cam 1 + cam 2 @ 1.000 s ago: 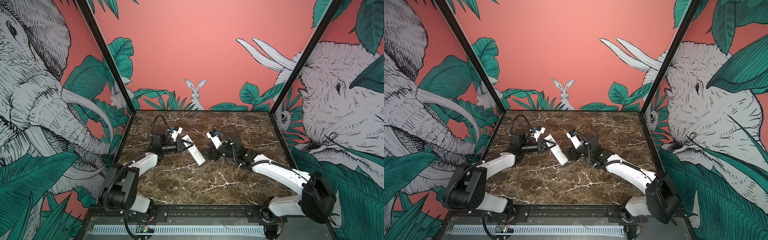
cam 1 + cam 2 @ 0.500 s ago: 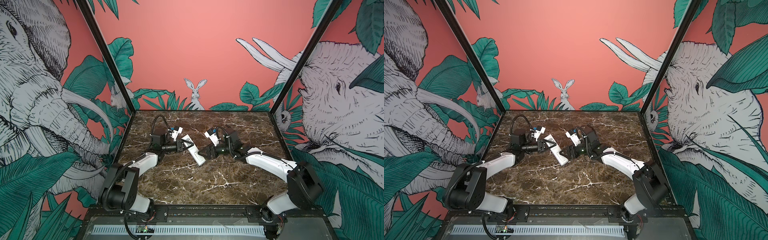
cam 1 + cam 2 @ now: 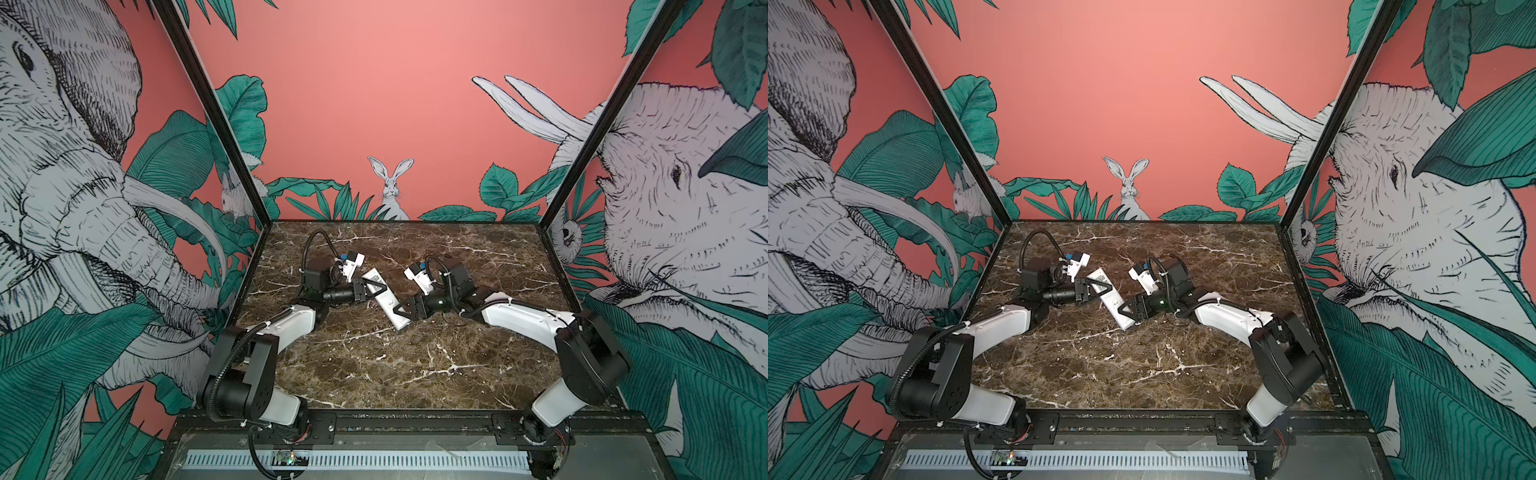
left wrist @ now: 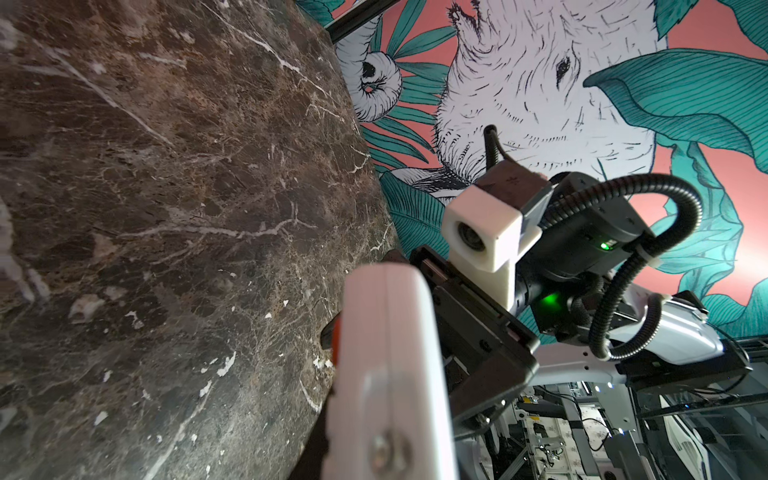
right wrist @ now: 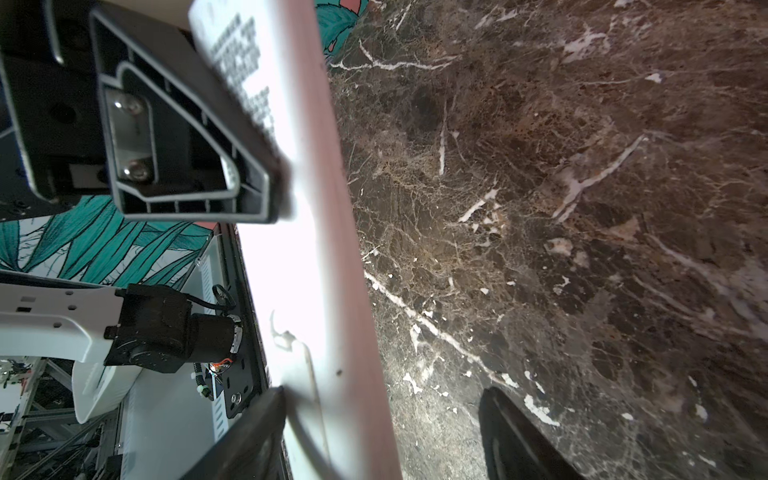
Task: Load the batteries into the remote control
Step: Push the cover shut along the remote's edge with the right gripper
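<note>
On the left of both top views the left gripper (image 3: 376, 289) reaches toward frame centre, its jaws pinched tight on the upper end of the remote control (image 3: 384, 300), a white bar lying slantwise just above the middle of the marble table (image 3: 415, 374). In the left wrist view the remote's (image 4: 390, 374) narrow white side edge fills the lower centre, and a small screw shows near the bottom edge. The right gripper (image 3: 402, 312) sits at the bar's lower end, right of centre, jaws spread. In the right wrist view one dark finger (image 5: 249, 436) lies against the remote (image 5: 307, 249) at the lower left while the other (image 5: 515, 432) stands apart over bare marble at the lower right, so it straddles the bar without squeezing, as far as the blurred edges allow. The left gripper's black finger (image 5: 183, 124) covers part of the printed label at the upper left of that view. No batteries can be made out anywhere.

Against a second ago, the right gripper has moved down at the remote's lower end, and its elbow has swung further left; the left arm and the remote have kept their place.
</note>
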### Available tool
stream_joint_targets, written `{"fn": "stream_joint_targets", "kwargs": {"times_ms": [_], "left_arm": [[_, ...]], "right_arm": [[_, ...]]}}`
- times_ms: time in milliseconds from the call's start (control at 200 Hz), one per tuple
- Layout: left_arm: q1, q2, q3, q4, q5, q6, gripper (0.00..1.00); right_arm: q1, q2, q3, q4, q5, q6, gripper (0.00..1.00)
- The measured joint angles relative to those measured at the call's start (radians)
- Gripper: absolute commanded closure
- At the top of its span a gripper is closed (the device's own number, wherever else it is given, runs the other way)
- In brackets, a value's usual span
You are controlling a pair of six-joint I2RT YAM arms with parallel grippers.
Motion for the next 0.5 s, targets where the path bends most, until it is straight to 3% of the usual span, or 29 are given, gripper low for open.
{"fn": "stream_joint_targets", "kwargs": {"times_ms": [500], "left_arm": [[0.001, 0.000, -0.007, 0.000, -0.057, 0.012, 0.99]], "right_arm": [[-0.015, 0.020, -0.006, 0.029, 0.023, 0.023, 0.27]]}}
